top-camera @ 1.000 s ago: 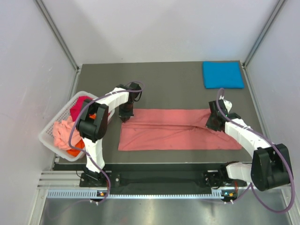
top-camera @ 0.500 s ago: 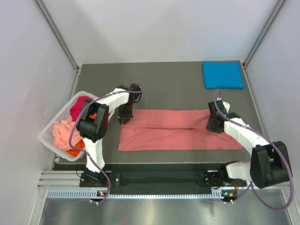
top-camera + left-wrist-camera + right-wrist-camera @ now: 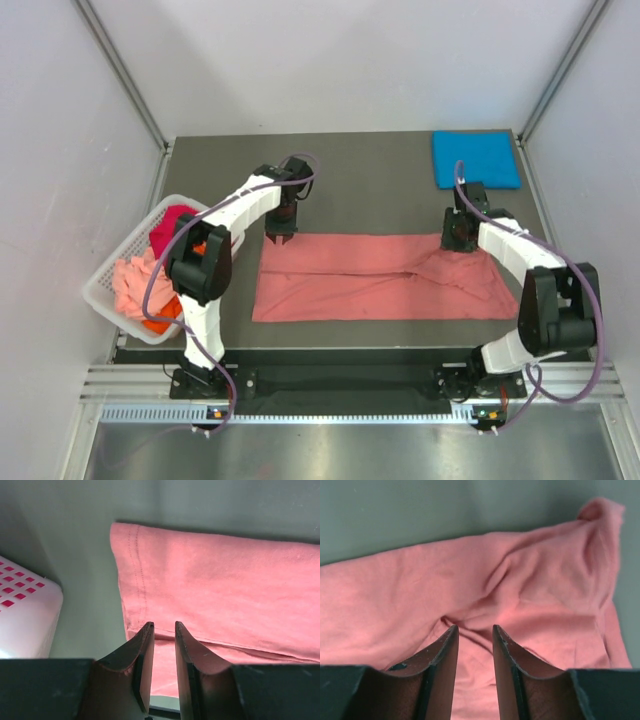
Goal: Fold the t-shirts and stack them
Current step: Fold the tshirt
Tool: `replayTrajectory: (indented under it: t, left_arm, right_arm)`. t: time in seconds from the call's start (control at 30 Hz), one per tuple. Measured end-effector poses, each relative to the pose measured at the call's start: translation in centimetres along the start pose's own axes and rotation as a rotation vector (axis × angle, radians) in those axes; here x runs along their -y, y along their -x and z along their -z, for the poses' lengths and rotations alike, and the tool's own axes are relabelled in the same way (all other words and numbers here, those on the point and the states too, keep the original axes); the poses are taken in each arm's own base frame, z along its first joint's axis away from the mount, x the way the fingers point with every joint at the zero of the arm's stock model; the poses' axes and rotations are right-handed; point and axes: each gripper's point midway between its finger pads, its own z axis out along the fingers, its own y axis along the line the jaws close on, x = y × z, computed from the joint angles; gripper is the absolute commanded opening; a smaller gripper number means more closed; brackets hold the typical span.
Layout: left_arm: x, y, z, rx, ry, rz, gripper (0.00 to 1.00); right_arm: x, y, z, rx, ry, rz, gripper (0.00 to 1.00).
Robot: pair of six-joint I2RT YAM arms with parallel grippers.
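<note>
Centrally in the top view, on the dark table (image 3: 370, 190): salmon-pink t-shirt (image 3: 380, 277) laid out as a long flat band running left to right, smooth on its left half, rumpled and bunched toward its upper right corner.

Over the band's upper left corner: left gripper (image 3: 280, 238), pointing down, fingers a little apart, nothing between them. From the left wrist camera, stitched hem of the cloth just beyond the fingertips, a fold line across the lower part of the frame, and the white slatted basket (image 3: 25, 610) at lower left.

Over the band's upper right corner: right gripper (image 3: 455, 243), fingers likewise parted and clamped on nothing. From the right wrist camera, wrinkled cloth beneath and beyond the tips, with a raised pucker at upper right of the frame.

At upper right of the top view: bright blue t-shirt (image 3: 476, 159), folded into a neat square, well apart from the pink band.

At the left edge, on the table: basket heaped with a magenta t-shirt (image 3: 172, 222), a pale pink t-shirt (image 3: 130, 278) and an orange t-shirt (image 3: 160, 322).
</note>
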Motion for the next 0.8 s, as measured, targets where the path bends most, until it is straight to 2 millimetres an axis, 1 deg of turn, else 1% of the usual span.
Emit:
replayTrajectory:
  t: [0.1, 0.2, 0.33, 0.4, 0.47, 0.53, 0.67, 0.73, 0.8]
  left_arm:
    - [0.1, -0.2, -0.6, -0.001, -0.002, -0.004, 0.29]
    - [-0.1, -1.5, -2.0, -0.032, 0.012, -0.011, 0.29]
    - [-0.6, -4.0, -4.2, -0.106, 0.046, -0.028, 0.29]
    - [-0.7, -4.2, -4.5, -0.112, 0.055, -0.027, 0.29]
    - [-0.7, -4.1, -4.5, -0.108, 0.059, -0.024, 0.29]
    - [-0.7, -4.1, -4.5, -0.108, 0.061, -0.02, 0.29]
    - [-0.8, -4.0, -4.4, -0.106, 0.064, -0.015, 0.3]
    - [-0.7, -3.5, -4.2, -0.096, 0.066, -0.013, 0.3]
    - [-0.4, -2.2, -3.7, -0.069, 0.063, -0.008, 0.31]
  right_arm:
    - [-0.2, -0.7, -1.6, -0.048, 0.016, 0.025, 0.35]
    - [-0.5, -1.9, -2.6, -0.1, 0.034, 0.042, 0.35]
    - [-0.7, -2.5, -3.1, -0.12, 0.043, 0.044, 0.34]
    - [-0.6, -2.5, -3.1, -0.122, 0.04, 0.041, 0.34]
    - [-0.6, -2.4, -2.8, -0.116, 0.042, 0.033, 0.35]
    - [-0.6, -2.0, -2.0, -0.097, 0.045, 0.025, 0.36]
    - [-0.7, -0.1, 0.1, -0.017, 0.061, 0.004, 0.36]
    - [-0.8, 0.8, 0.6, 0.01, 0.067, -0.005, 0.36]
    - [-1.0, 1.5, 0.8, 0.028, 0.077, -0.01, 0.36]
